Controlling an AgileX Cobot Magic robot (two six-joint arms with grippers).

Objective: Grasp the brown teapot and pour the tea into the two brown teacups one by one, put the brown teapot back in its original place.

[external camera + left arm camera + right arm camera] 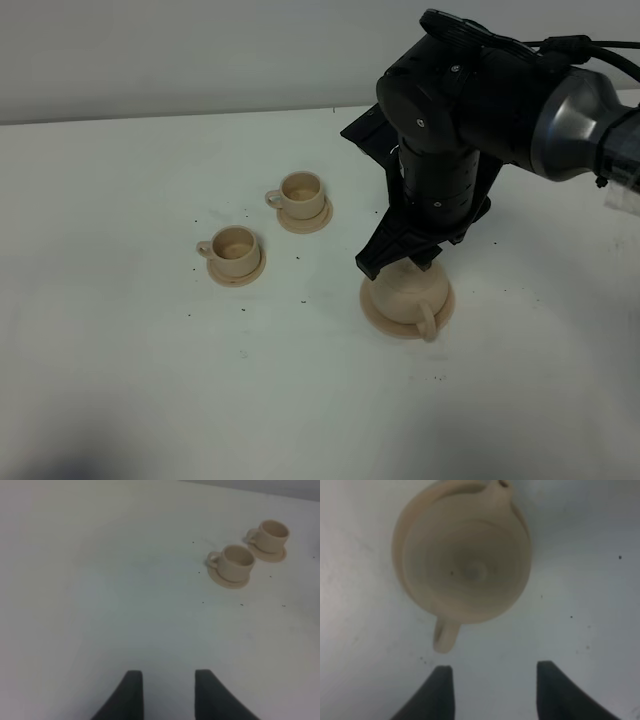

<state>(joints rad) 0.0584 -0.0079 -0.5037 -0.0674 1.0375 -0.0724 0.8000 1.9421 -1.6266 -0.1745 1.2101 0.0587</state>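
The brown teapot [405, 295] stands upright on its wide tan saucer [383, 322], handle [428, 322] toward the front. My right gripper [398, 262] hangs directly over it, largely hiding the lid. In the right wrist view the teapot [470, 565] is seen from above, and the gripper [495, 690] is open, empty and apart from it, its fingers just beyond the handle [445, 635]. The two brown teacups [235, 246] [302, 192] stand on small saucers to the left. My left gripper [169, 695] is open and empty over bare table, far from the cups [237, 562] [272, 534].
The white table [120, 330] carries small dark specks around the cups and teapot. A grey wall [180, 50] runs behind the table's far edge. The right arm's bulky black body [450, 110] reaches in from the upper right.
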